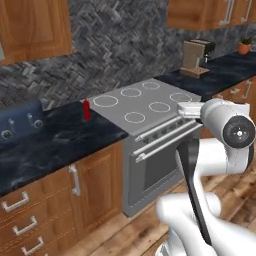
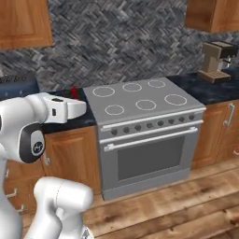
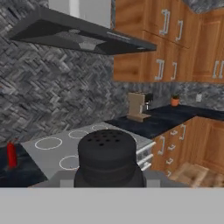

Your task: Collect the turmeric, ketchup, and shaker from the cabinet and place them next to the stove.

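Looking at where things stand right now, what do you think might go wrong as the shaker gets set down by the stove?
1. The ketchup already stands on the dark counter at the stove's left edge; lowering the shaker close beside it could knock the slim bottle over.
2. The shaker sits right in front of the hand camera and hides the fingertips, so its grip is hard to judge; it may slip.
3. Released too far right, it would land on the cooktop, not beside it.

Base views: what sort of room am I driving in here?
A home-style kitchen, rendered: a stove with burner rings and oven front, wood cupboards under a dark counter, and a range hood above.
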